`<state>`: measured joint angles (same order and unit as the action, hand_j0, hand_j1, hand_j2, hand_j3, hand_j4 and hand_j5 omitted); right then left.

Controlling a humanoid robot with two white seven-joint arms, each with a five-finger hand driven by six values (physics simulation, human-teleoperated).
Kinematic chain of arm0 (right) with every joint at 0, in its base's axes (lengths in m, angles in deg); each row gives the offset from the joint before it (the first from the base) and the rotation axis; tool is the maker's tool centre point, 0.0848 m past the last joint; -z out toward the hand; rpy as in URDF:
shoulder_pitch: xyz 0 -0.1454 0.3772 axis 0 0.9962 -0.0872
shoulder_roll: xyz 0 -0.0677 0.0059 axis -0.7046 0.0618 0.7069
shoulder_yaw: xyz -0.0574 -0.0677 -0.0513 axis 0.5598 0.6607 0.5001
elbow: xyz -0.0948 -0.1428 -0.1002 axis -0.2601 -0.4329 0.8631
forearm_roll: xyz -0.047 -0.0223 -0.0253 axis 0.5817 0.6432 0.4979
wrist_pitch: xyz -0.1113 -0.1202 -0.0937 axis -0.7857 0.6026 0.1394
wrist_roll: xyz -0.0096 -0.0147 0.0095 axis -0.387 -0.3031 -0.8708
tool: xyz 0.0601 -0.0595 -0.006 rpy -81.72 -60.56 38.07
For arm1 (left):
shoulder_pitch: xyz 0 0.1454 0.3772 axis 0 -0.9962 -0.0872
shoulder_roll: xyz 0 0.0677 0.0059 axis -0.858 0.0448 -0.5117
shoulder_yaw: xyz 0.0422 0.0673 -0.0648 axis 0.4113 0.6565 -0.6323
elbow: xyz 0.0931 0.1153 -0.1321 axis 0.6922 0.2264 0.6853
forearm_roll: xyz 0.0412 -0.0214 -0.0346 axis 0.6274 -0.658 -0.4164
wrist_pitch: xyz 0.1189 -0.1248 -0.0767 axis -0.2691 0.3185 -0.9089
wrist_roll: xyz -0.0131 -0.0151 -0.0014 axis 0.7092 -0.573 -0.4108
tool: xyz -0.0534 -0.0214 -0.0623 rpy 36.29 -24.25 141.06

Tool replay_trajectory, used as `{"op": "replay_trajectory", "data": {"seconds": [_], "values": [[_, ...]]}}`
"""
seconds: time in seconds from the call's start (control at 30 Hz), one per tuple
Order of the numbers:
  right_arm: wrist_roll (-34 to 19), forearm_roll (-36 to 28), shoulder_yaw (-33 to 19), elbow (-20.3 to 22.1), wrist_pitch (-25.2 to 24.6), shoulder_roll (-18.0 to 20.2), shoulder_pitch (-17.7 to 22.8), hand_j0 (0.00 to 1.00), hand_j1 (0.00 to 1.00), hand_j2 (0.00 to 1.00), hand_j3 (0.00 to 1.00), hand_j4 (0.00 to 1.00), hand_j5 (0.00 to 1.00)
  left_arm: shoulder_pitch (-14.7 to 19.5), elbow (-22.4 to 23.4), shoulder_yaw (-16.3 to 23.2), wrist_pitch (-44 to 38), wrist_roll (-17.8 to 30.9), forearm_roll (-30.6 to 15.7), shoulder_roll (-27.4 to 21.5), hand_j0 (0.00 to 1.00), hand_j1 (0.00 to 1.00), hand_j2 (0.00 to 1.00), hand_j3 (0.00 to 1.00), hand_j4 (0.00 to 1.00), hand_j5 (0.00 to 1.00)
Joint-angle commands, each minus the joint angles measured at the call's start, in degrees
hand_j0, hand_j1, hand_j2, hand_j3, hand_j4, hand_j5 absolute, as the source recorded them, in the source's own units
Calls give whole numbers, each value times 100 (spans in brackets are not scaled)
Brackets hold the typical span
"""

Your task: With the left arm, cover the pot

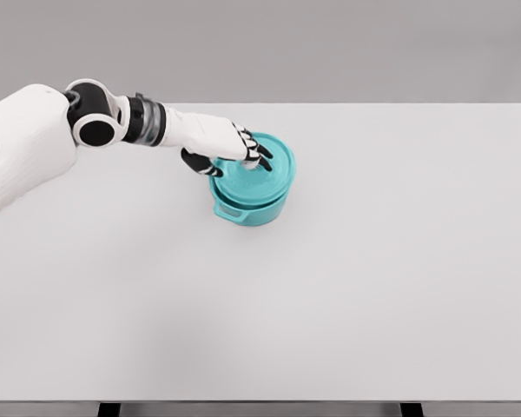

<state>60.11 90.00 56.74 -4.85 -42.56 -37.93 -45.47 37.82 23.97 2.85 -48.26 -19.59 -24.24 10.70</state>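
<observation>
A teal pot [250, 207] with side handles stands on the white table [373, 278], left of the middle. A matching teal lid [273, 169] lies on top of it, sitting roughly level on the rim. My left hand [247, 155] reaches over the lid from the left, its fingers curled around the knob at the lid's centre, which the hand mostly hides. The thumb shows dark below the palm at the lid's left edge. My right arm does not show.
The table's far edge runs just behind the pot. My left arm [113, 122] stretches across the upper left of the table.
</observation>
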Motion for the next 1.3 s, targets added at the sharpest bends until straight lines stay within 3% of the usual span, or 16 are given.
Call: {"op": "replay_trajectory", "data": {"seconds": [0.0,0.3,0.47,0.67,0.73,0.8,0.83,0.9,0.97,1.07,1.27], "values": [[-2,3,-1,4,3,0,0,100,100,100,100,100,100,0,-18,9,3,27,-79,-10,100,100,100,100,100,100],[-2,3,-1,-4,3,0,0,100,100,100,100,100,100,70,-124,97,3,19,-307,-71,100,100,100,100,100,100],[-2,3,-1,-4,3,0,0,100,100,100,100,100,100,290,-361,132,3,19,-633,-317,100,100,100,100,100,100],[-2,3,-1,-4,3,0,0,100,100,100,100,100,100,299,-379,132,3,10,-650,-335,100,100,100,100,100,100],[-2,3,-1,4,3,0,0,100,100,100,100,100,100,369,-379,132,3,-7,-870,-344,100,100,100,100,100,100],[-2,3,-1,-4,3,0,0,100,100,100,100,100,100,431,-580,132,3,-25,-1440,-616,100,100,100,100,100,100],[-2,3,-1,4,3,0,0,100,100,100,100,100,100,448,-818,106,3,-25,-1906,-993,100,100,100,100,100,100],[-2,3,-1,-4,3,0,0,100,100,100,100,100,100,457,-949,9,3,-34,-2258,-1521,100,100,100,100,100,100],[-2,3,-1,-4,3,0,0,100,100,100,100,100,100,168,-1187,-263,3,-34,-2329,-2259,100,100,100,100,100,100],[-2,3,-1,-4,3,0,0,100,100,100,100,100,100,-896,-1126,-1317,3,-34,-2320,-2805,100,100,100,100,100,100],[-2,3,-1,4,3,0,0,100,100,100,100,100,100,-1230,-546,-1476,3,-34,-2303,-2875,100,100,100,100,100,100]]}}
